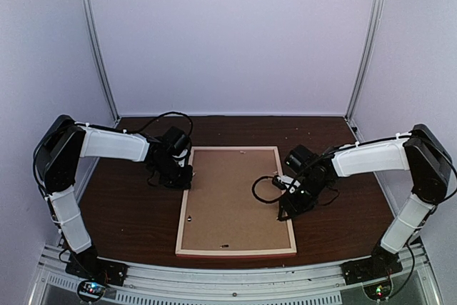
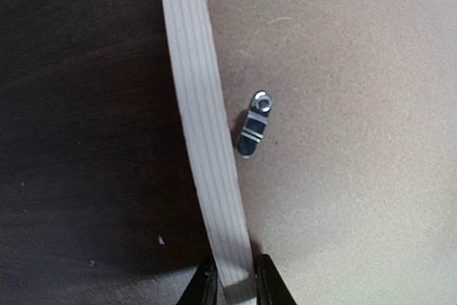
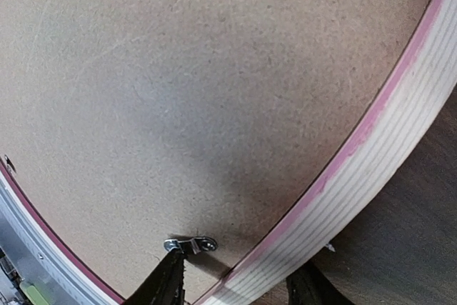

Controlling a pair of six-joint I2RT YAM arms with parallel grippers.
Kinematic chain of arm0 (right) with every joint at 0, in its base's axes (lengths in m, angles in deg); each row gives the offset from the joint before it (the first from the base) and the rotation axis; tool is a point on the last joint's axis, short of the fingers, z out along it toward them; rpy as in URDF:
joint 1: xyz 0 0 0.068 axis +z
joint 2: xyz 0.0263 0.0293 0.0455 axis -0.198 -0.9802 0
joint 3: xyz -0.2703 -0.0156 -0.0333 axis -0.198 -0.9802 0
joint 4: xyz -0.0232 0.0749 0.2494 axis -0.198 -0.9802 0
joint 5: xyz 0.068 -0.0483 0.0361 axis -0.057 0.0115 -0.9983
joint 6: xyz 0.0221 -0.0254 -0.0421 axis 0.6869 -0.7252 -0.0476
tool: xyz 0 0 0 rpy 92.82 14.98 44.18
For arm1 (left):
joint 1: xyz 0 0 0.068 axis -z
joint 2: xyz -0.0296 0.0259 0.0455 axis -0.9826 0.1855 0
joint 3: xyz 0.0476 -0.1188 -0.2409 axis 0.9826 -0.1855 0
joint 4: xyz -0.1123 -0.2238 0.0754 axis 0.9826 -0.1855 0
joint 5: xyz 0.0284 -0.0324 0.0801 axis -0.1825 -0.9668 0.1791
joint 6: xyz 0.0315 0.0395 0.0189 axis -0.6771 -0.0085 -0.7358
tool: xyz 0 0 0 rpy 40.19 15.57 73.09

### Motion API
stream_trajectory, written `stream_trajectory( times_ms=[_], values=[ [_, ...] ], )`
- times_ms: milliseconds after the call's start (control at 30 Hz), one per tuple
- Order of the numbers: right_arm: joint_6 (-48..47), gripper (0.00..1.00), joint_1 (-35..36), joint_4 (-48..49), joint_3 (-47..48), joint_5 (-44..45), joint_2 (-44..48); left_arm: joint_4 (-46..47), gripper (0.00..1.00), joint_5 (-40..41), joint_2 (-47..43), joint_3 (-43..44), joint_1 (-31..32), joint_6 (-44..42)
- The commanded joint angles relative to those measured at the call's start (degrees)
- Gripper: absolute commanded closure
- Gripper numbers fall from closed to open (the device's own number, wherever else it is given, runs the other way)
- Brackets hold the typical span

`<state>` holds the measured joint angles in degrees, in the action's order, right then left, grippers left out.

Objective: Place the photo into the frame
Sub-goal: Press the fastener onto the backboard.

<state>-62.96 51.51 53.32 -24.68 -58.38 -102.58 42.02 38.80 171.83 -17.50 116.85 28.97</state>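
Observation:
The frame (image 1: 235, 251) lies face down in the middle of the table, pale wood back edges up, with a plain brown backing board (image 1: 235, 194) inside it. The photo is hidden. My left gripper (image 1: 183, 173) is shut on the frame's left rail (image 2: 200, 126), one finger on each side of it (image 2: 234, 285). My right gripper (image 1: 290, 202) straddles the right rail (image 3: 385, 148), open (image 3: 239, 280). Its inner finger (image 3: 166, 283) touches a small metal turn clip (image 3: 191, 245) on the backing. Its outer finger (image 3: 308, 287) is outside the rail, over the table.
Another metal turn clip (image 2: 253, 126) sits on the backing just inside the left rail. Dark brown tabletop (image 1: 128, 212) surrounds the frame. White enclosure walls stand at the back and sides, and an aluminium rail (image 1: 228, 276) runs along the near edge.

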Motion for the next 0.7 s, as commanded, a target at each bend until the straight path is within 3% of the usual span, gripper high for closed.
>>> stream_trajectory(
  times_ms=[0, 333, 667],
  values=[
    [4.0, 0.5, -0.5, 5.3, -2.4, 2.9, -3.7, 2.1, 0.81, -2.5, -0.1, 0.2, 0.5, -1.8],
    [9.5, 0.5, 0.4, 13.2, -5.7, 4.4, -3.4, 2.3, 0.81, -2.7, -0.2, 0.1, 0.5, -1.9],
    [6.3, 0.47, 0.1, 6.9, -5.2, 5.3, 1.4, 2.2, 0.81, -2.6, -0.2, 0.1, 0.5, -1.8]
  ],
)
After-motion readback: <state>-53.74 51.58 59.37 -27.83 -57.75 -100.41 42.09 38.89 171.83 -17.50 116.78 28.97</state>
